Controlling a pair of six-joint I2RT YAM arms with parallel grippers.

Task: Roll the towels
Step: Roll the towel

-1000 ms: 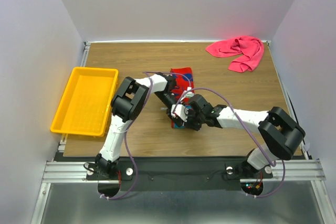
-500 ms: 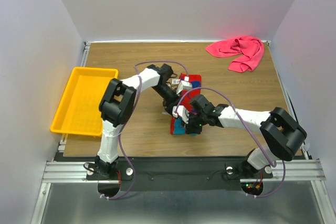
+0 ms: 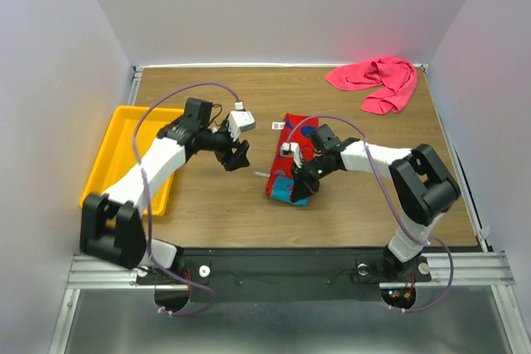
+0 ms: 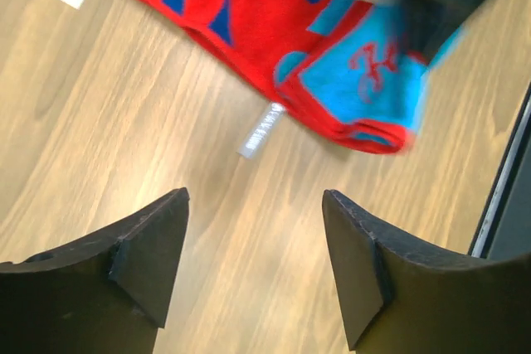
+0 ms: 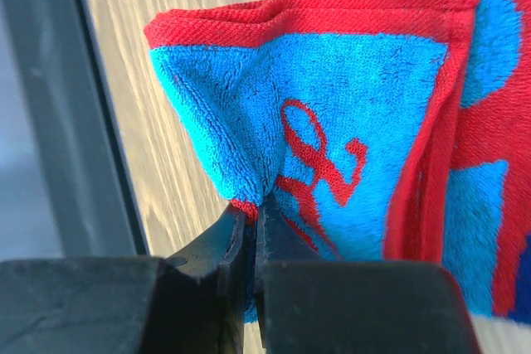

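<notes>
The patterned towel (image 3: pixel 292 148) lies in the middle of the table, red with navy shapes and a teal near end. My right gripper (image 3: pixel 301 189) is shut on that teal near corner (image 5: pixel 332 113), and its jaws (image 5: pixel 249 210) pinch a fold of cloth slightly off the wood. My left gripper (image 3: pixel 240 155) hangs open to the left of this towel, and nothing but bare wood shows between its fingers (image 4: pixel 149 246). In the left wrist view the towel (image 4: pixel 265 14) lies beyond its fingertips, apart from them. The plain pink towel (image 3: pixel 377 80) is crumpled at the far right corner.
A yellow tray (image 3: pixel 116 173) stands at the table's left edge, and my left arm reaches across it. A small grey label (image 4: pixel 260 131) sticks out from the patterned towel's edge. A white tag (image 3: pixel 277 125) lies by its far left corner.
My left gripper has opened, let go of the patterned towel and drawn away to the left. The right gripper has closed on the towel's near corner.
</notes>
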